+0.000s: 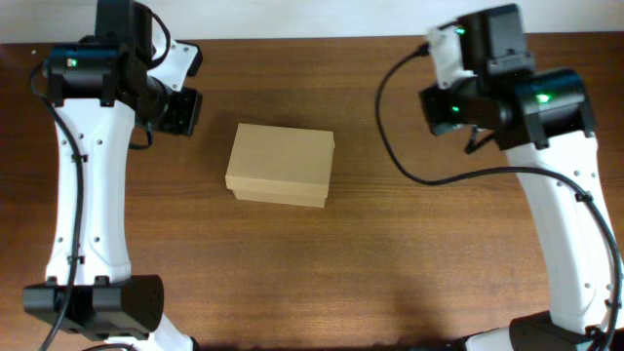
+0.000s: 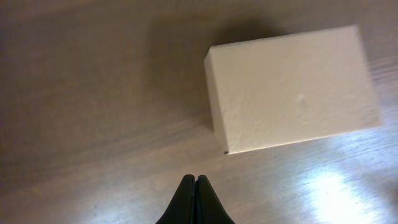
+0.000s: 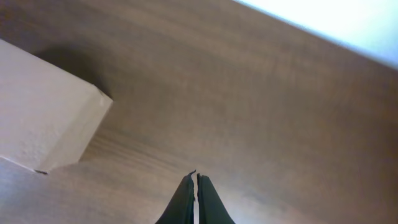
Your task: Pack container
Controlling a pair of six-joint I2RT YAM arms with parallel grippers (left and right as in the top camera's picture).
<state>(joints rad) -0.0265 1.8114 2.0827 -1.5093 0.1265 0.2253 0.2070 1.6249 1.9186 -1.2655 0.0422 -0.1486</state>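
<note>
Box sits mid-surface, lid flap down and closed. Its long side runs left-right, slightly skewed. Plain tan, flat on the wood, touching neither arm.

Left tool: fingers pressed together tip to tip, gripping nothing. It is over bare wood. In the left wrist view the box's near corner is up and to the right of the tips, apart from them. From overhead the left tool is off the box's left end, toward the far edge of the surface, near but not touching.

Right tool: also closed, only a hairline between the tips, nothing in it. It points at bare wood. In the right wrist view a corner of the box shows at the left edge, well apart. From overhead it is on the box's right side, farther off than the left tool.

A black cable loops from the right arm over the surface between the box and that arm.
</note>
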